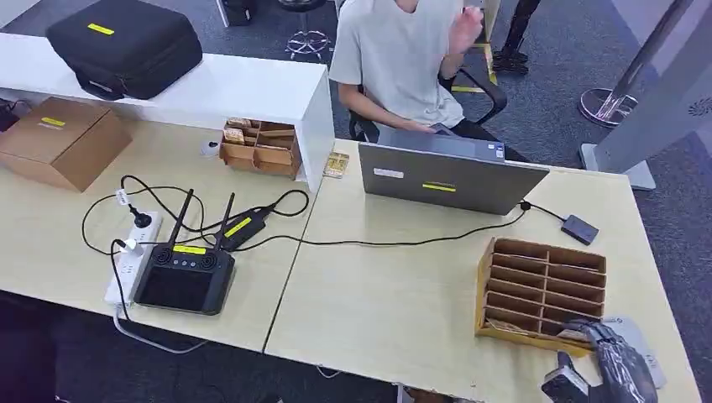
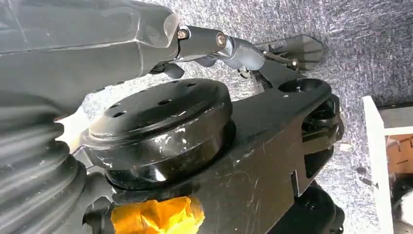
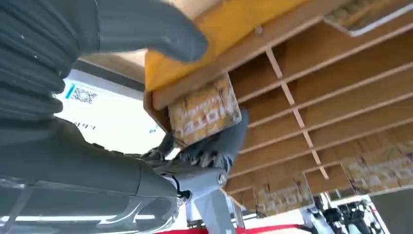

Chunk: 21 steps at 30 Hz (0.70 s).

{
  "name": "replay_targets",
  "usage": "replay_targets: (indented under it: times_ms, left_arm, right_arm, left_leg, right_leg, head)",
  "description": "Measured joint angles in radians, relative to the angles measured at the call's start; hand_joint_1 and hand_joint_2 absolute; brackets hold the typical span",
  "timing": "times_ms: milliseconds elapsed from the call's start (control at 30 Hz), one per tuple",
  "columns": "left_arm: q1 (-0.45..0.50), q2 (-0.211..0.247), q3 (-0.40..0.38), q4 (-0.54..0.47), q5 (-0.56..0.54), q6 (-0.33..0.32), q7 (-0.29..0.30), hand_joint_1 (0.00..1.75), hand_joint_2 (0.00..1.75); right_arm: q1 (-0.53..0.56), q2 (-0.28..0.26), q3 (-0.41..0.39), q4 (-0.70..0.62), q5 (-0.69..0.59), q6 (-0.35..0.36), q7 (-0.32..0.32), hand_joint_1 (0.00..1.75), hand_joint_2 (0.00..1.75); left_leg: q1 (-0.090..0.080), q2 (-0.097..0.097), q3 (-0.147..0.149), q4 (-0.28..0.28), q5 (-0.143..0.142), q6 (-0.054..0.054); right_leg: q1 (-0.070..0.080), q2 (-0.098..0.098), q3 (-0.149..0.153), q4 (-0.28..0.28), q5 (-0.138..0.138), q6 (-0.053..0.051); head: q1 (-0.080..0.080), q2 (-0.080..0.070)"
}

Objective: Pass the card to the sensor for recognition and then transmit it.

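The right hand (image 1: 606, 363) is reaching low into the near corner of the brown slotted wooden card rack (image 1: 541, 290), its fingers (image 3: 221, 146) at a gold patterned card (image 3: 204, 109) in the rack's nearest slot; the card's print reads "HOTEL".

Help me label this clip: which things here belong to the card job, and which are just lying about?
Job: card, wooden card rack, right hand at the rack.
Lying about: laptop, controller with antennas, power strip, cardboard box, black case.
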Motion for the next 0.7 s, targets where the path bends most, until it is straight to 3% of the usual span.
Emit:
replay_targets:
  times_ms: [567,700]
  left_arm:
    - [0.0,0.0,0.0,0.0,-0.02,0.002,-0.016,0.0,1.75]
    - [0.0,-0.002,0.0,0.0,-0.028,0.054,-0.026,0.0,1.75]
  right_arm:
    - [-0.009,0.01,0.006,0.003,-0.019,-0.001,-0.013,1.75,1.75]
    - [0.006,0.01,0.006,-0.007,-0.02,-0.011,-0.011,1.75,1.75]
  left_leg:
    - [0.0,0.0,0.0,0.0,0.0,0.0]
    - [0.0,0.0,0.0,0.0,0.0,0.0]
  right_leg:
    - [0.0,0.0,0.0,0.0,0.0,0.0]
    - [0.0,-0.001,0.0,0.0,0.0,0.0]
  head:
    - [0.0,0.0]
    - [0.0,0.0]
